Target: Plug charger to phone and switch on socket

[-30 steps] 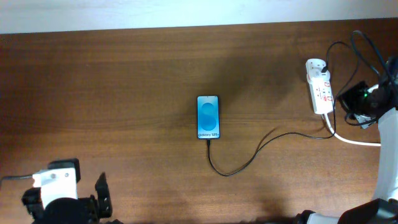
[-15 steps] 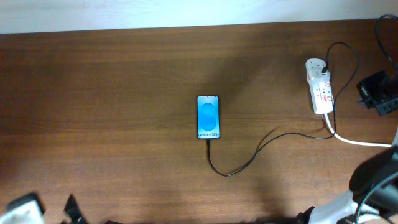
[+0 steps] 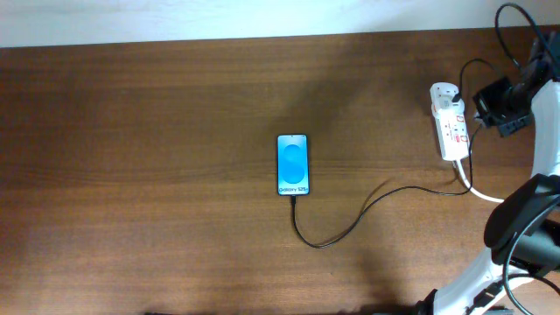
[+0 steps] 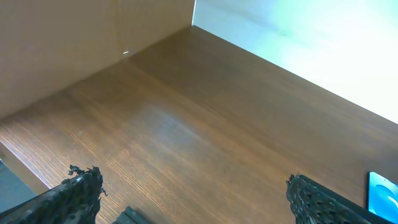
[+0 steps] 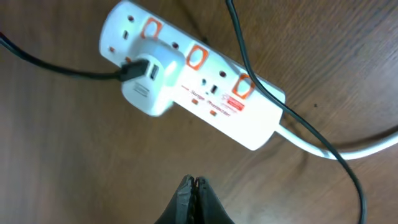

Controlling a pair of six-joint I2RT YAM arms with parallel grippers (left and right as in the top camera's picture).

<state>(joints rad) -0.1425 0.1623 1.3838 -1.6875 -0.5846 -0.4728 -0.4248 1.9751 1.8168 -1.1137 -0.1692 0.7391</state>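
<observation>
1. Since half a second ago, the right gripper [image 3: 493,105] has come in from the table's right edge. It now sits just beside the far end of the white elongated power strip [image 3: 451,124]. The left arm, then a sliver at the overhead view's lower-left corner, has gone from that view.
2. The slim blue-screened smartphone [image 3: 292,164] lies flat and unmoved in the middle of the brown wooden table [image 3: 157,131]. As before, the thin black charger cable [image 3: 350,223] meets its near short edge, loops away and runs right to the strip.
3. Only the right wrist view shows that gripper's fingers pressed together with nothing between them, over bare wood close to the strip. It also shows the small white adapter [image 5: 149,84] seated in the strip's middle outlet, and the orange-red switches [image 5: 194,56]. Their position cannot be told.
4. Only the left wrist view shows the left gripper [image 4: 194,182], spread wide and empty over bare wood, with a corner of the smartphone at the frame's right edge.
5. A thick white cord [image 3: 494,198] leaves the strip's near end. A stretch of the black cable crosses over the strip beside one switch.
</observation>
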